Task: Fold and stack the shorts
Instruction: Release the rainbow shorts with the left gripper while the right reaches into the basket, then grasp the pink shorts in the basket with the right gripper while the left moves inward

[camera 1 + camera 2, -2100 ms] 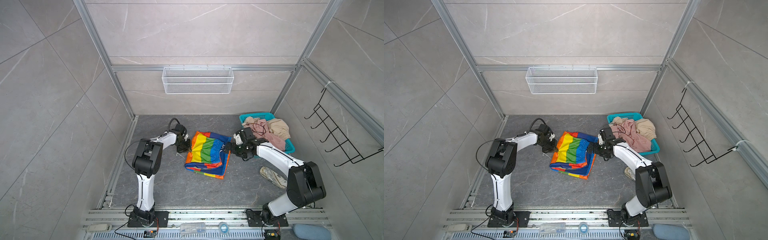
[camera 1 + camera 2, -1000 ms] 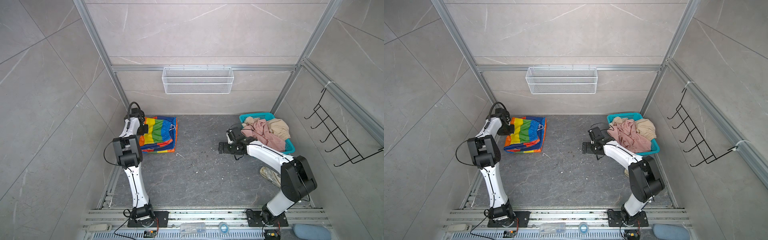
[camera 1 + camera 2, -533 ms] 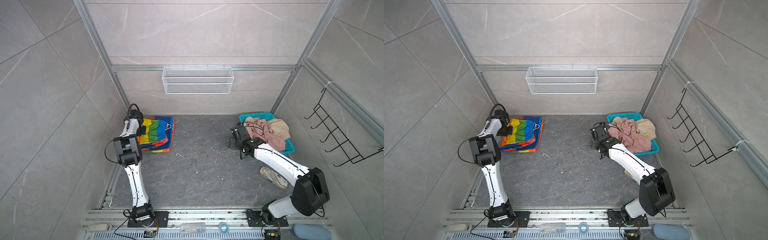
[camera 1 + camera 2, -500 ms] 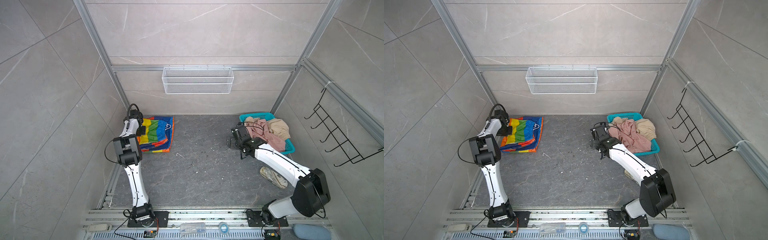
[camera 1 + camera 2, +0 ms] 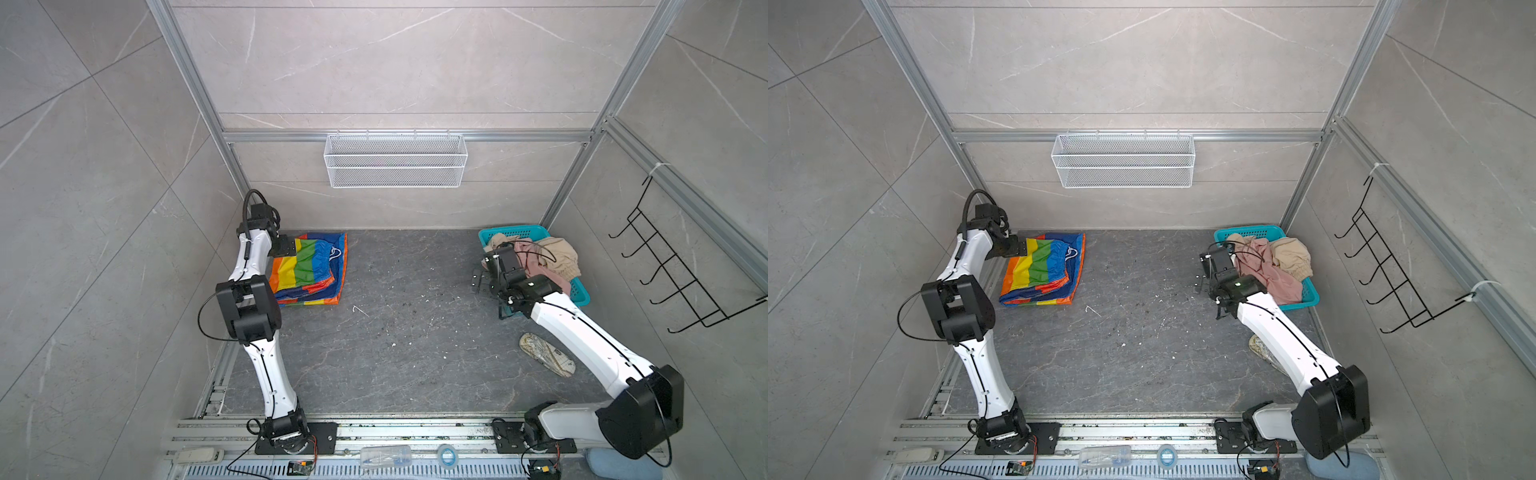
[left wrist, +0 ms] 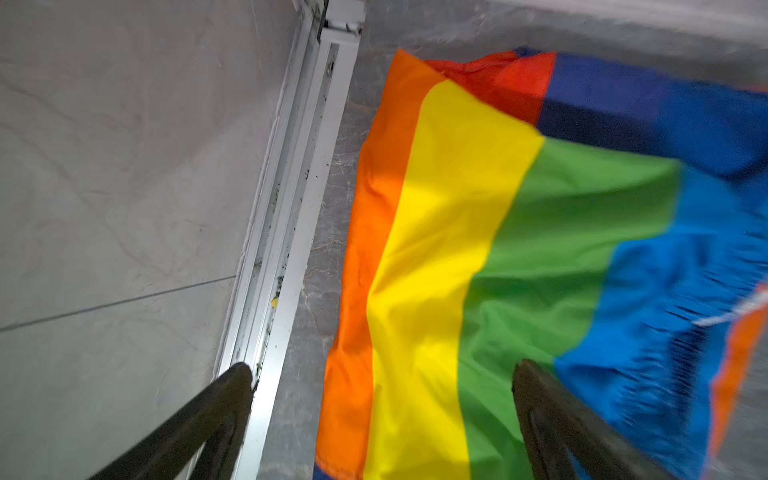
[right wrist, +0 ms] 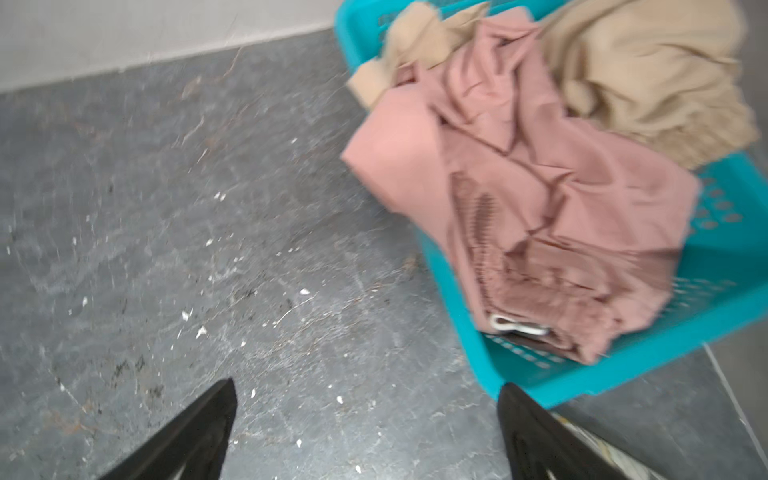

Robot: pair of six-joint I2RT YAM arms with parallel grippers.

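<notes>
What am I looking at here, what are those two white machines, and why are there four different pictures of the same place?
Those are two white robot arms bolted to a rail at the front, each ending in a two-fingered hand. Two pictures look down from overhead, side by side, so they are nearly the same. The other two come from a small camera on each wrist, which is why dark fingers poke into them. On the grey floor, rainbow shorts lie folded near the left wall. The left hand is open over their edge and grips nothing. On the right, a teal basket holds pink shorts and beige shorts, bunched up. The right hand is open and empty, just beside the basket.
</notes>
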